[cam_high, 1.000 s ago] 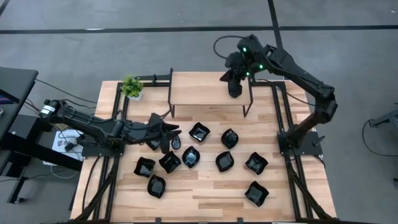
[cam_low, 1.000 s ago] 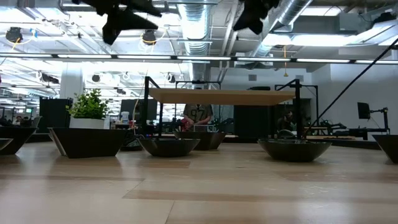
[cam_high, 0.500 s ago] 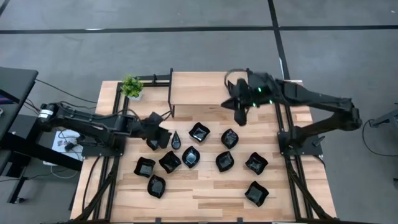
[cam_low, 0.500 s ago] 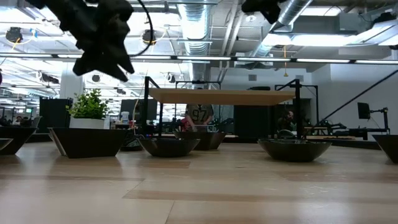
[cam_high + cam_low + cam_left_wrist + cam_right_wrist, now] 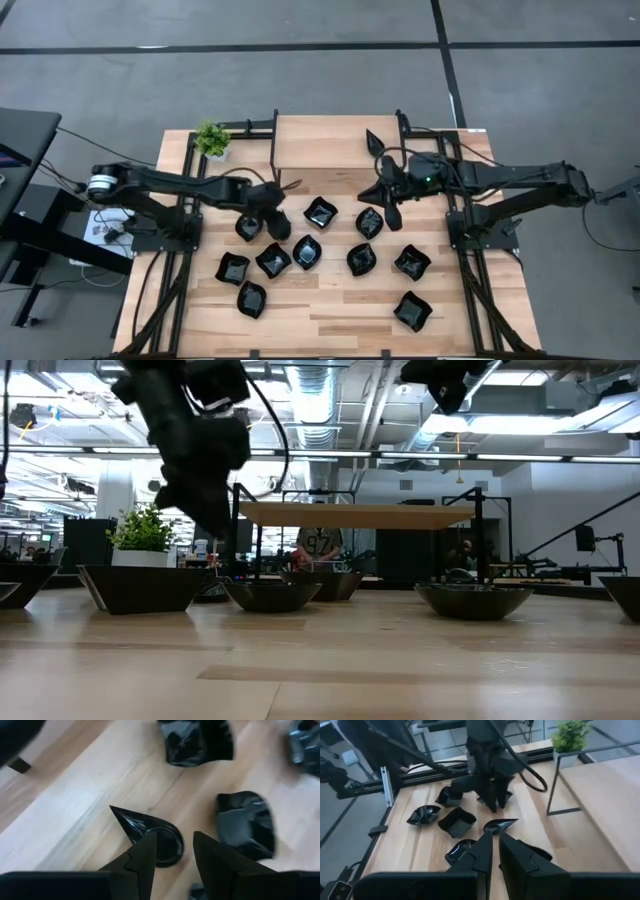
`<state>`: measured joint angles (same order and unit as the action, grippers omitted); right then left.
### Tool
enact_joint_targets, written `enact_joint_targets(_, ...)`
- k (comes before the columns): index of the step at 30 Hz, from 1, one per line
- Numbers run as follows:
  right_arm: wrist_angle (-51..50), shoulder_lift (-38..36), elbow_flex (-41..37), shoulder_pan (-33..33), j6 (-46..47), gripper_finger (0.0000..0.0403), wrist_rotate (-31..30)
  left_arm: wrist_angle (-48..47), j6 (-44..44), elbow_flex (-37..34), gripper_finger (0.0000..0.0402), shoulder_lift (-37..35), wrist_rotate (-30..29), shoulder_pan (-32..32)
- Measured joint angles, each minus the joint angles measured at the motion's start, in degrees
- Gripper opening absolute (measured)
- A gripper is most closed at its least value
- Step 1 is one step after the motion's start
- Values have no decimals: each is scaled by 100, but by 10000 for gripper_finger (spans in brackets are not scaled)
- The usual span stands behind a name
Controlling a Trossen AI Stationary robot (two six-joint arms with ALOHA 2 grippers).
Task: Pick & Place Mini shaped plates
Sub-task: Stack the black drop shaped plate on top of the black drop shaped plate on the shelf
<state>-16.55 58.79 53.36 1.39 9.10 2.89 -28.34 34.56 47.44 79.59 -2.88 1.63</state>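
On the table (image 5: pixel 330 310), left of centre, a teardrop plate (image 5: pixel 150 832) lies flat on bare wood, point aimed away from the left gripper (image 5: pixel 172 852). That gripper hangs right over its round end, fingers apart, straddling the rim, not touching as far as the wrist view shows. Nothing is held.

Other plates (image 5: pixel 360 258) sit in a loose cluster across the middle and near part of the table; one squarish plate (image 5: pixel 245 822) lies just beside the teardrop, another (image 5: pixel 195 742) farther off.

Right gripper (image 5: pixel 389 212) hovers above the table near the far-right plate (image 5: pixel 369 222), fingers nearly together, empty. One plate (image 5: pixel 375 140) already stands on the shelf (image 5: pixel 320 145) at the far edge.

Step in hand, as judged: left arm descending to grasp the teardrop. To do it well:
- come straight down so one finger lands inside the bowl, one outside the rim;
- close on the round end, not the thin point, since the glaze looks slick;
- lift vertically before any sideways travel.

Clearance: the squarish neighbour is close on one side, so the outer finger has little margin. Bare wood on the other side gives room. Shelf legs (image 5: pixel 275 160) and the plant (image 5: pixel 211 140) stand at the far left; route over the shelf front rather than past them. The two arms are near each other at mid-table, so collision is a risk if both move inward.
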Motion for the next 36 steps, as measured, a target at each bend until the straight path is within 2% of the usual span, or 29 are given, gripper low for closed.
enact_joint_targets(9,-11,-41,-7,-228,-58,28,2,-3,523,20,131,704,-231,0)
enact_joint_targets(16,-38,-314,-7,-255,-199,27,4,13,643,20,131,700,-691,0)
enact_joint_targets(24,-81,-545,-7,-258,145,29,41,26,141,20,131,700,-697,-2)
enact_joint_targets(31,-165,-561,-7,-454,192,28,174,78,114,11,131,698,-634,-2)
enact_joint_targets(36,-309,-561,-7,-653,103,29,171,218,131,-267,131,695,-635,-15)
